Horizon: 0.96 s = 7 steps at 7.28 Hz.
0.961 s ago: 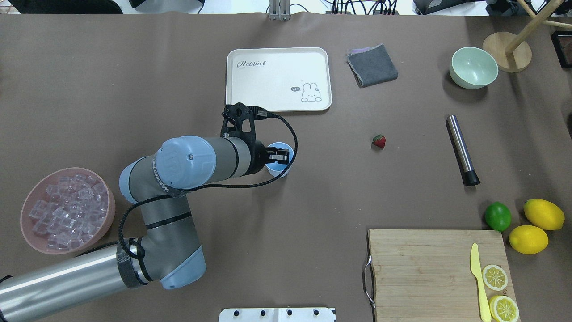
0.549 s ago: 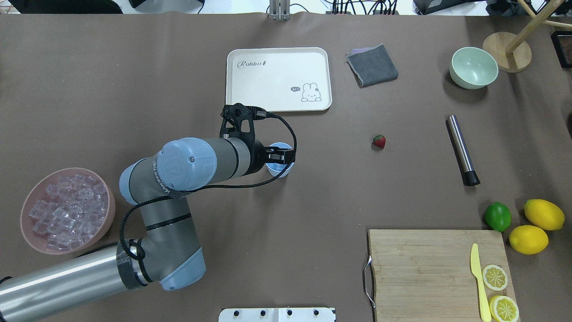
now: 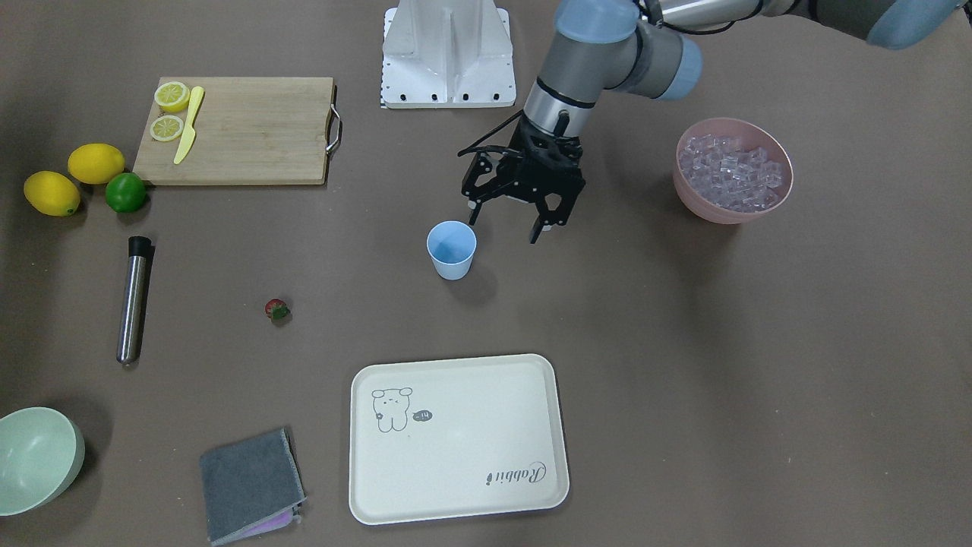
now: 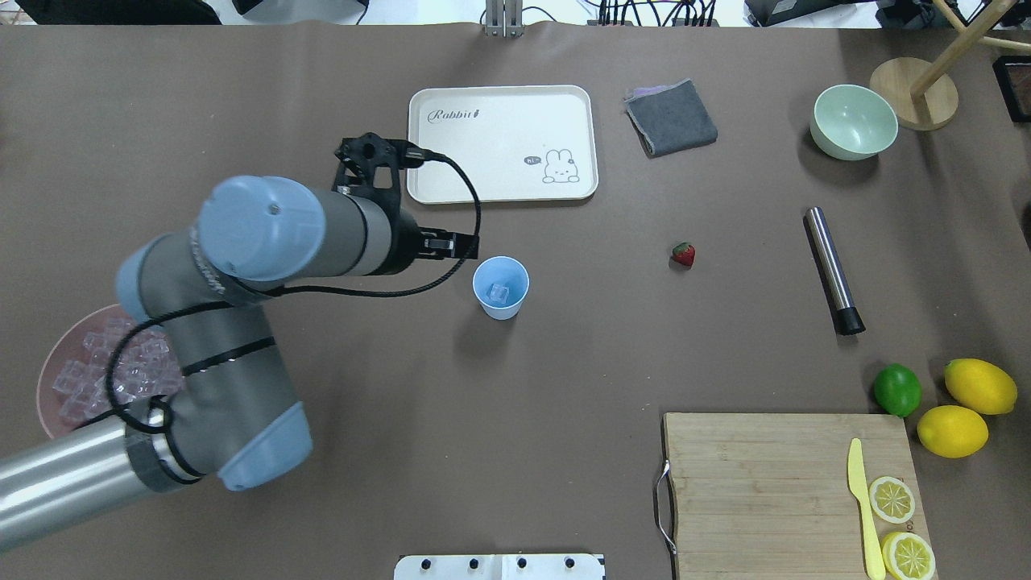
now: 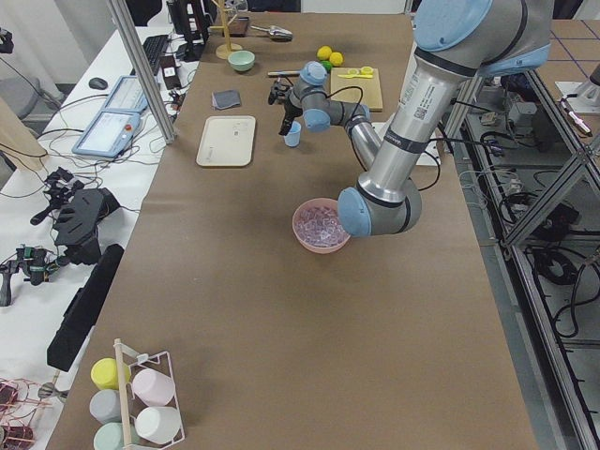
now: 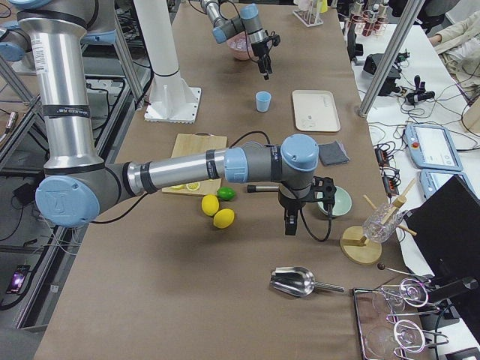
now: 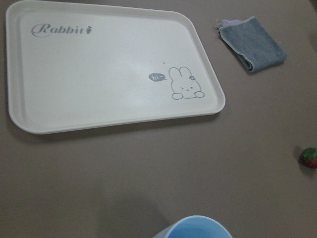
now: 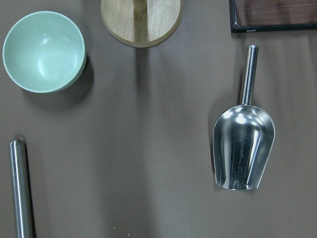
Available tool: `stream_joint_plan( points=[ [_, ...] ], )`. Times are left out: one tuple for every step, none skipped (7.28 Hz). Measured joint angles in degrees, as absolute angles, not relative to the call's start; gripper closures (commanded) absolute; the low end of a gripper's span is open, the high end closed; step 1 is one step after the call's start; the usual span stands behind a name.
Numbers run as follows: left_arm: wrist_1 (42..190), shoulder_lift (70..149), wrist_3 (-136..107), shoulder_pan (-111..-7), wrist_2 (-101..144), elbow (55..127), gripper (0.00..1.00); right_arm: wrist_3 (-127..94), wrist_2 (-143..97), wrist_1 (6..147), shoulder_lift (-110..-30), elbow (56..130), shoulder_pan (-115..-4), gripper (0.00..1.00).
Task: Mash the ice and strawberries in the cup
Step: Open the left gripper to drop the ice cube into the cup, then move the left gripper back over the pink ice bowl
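Trouble would most likely come from the cup (image 4: 501, 278). It stands light and unheld just ahead of the left fingers (image 3: 544, 222) and a little below them. A low sweep across it, or one finger catching the rim, could tip it and spill the single ice (image 4: 499, 292) cube lying in its bottom.

Those fingers are spread wide, holding nothing and touching nothing. One hangs close to the rim on the robot's side, and the other sits farther off toward the pink bowl (image 3: 710, 211), which is heaped with more cubes.

Beyond the cup, well apart from the fingers, the strawberry (image 4: 683, 254) lies on the bare counter (image 4: 564, 387), not yet in the cup. It is small and rounded, so I judge that an off-centre pinch could send it rolling or squirting away.

Farther the same way lies the steel rod (image 4: 832, 270), untouched.

Farthest of all, the right fingers (image 6: 290, 223) hang over the counter's far end. Only the side view shows them, and they are wide apart.
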State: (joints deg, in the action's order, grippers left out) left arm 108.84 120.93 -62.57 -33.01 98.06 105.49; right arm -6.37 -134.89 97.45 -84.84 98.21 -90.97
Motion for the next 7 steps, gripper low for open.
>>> stream_joint_plan(
  points=[
    [101.73,117.53,-58.8,-36.01,100.9,111.55,0.03,-6.46,-134.98,97.44,-84.71,98.27,-90.94,0.0],
    [95.82,113.7,-55.41,-39.08,103.33,116.77,0.03,-6.51,-135.07,97.43,-84.49,98.35,-90.91,0.0],
    [92.08,108.24,-53.27,-41.49,105.41,121.85,0.03,-6.61,-135.13,97.41,-84.25,98.37,-90.89,0.0],
    [90.51,101.36,-51.99,-42.57,106.6,126.65,0.03,-6.74,-135.14,97.39,-84.04,98.34,-90.82,0.0],
    [90.04,94.29,-50.9,-43.21,107.13,130.44,0.03,-6.86,-135.13,97.39,-83.91,98.32,-90.74,0.0],
    [89.92,89.56,-50.57,-43.61,107.26,132.06,0.03,-6.91,-135.15,97.39,-83.9,98.35,-90.64,0.0],
    [89.88,86.73,-51.04,-43.64,107.22,132.09,0.03,-6.93,-135.17,97.38,-83.94,98.39,-90.58,0.0]
  ],
)
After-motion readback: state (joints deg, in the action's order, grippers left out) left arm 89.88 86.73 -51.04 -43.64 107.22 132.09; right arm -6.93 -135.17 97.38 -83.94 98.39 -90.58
